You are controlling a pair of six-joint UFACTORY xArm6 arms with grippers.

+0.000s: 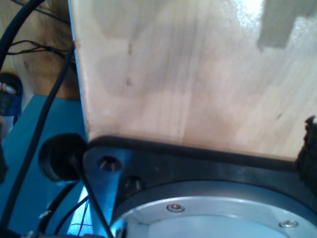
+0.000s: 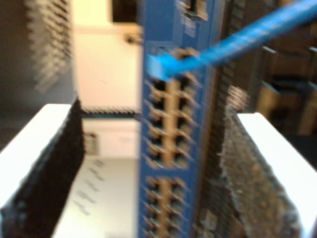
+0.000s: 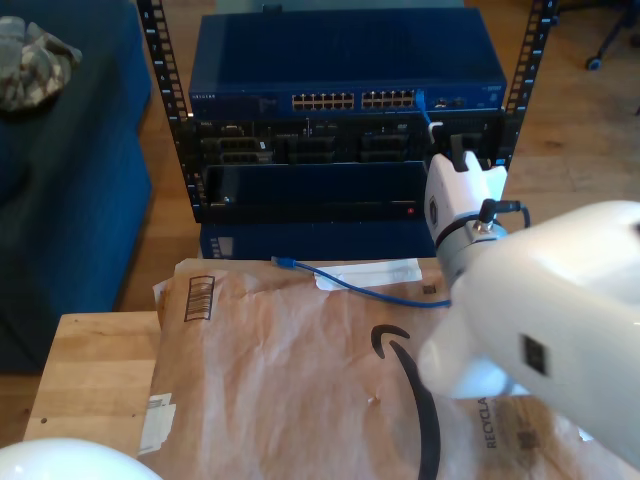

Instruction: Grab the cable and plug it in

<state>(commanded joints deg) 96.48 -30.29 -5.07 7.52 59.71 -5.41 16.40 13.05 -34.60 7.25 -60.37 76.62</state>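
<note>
In the exterior view, going from left to right, a brown paper mailer (image 3: pixel 300 370) is covering the wooden table (image 3: pixel 95 365), and the cable's free plug (image 3: pixel 282 262) is lying on the mailer's far edge beside a white label (image 3: pixel 370 272). From there the cable (image 3: pixel 380 295) is running toward the exterior view's right, passing behind the white arm (image 3: pixel 540 310), then climbing to the blue switch (image 3: pixel 350 65) in the rack, where its other plug is sitting in a port (image 3: pixel 421 99) at the right end of the port rows.

The second wrist view is showing that plug (image 2: pixel 161 65) seated in the switch face. The second gripper (image 2: pixel 156 173) is standing partly open in front of the ports, its fingers (image 2: pixel 44 163) holding nothing. The first wrist view is looking at bare wood (image 1: pixel 198 79); the first gripper is open.

The cable looks light, limp and springy, so a grip just behind the rigid plug would likely steer it best; the clip tab seems fragile.
</note>
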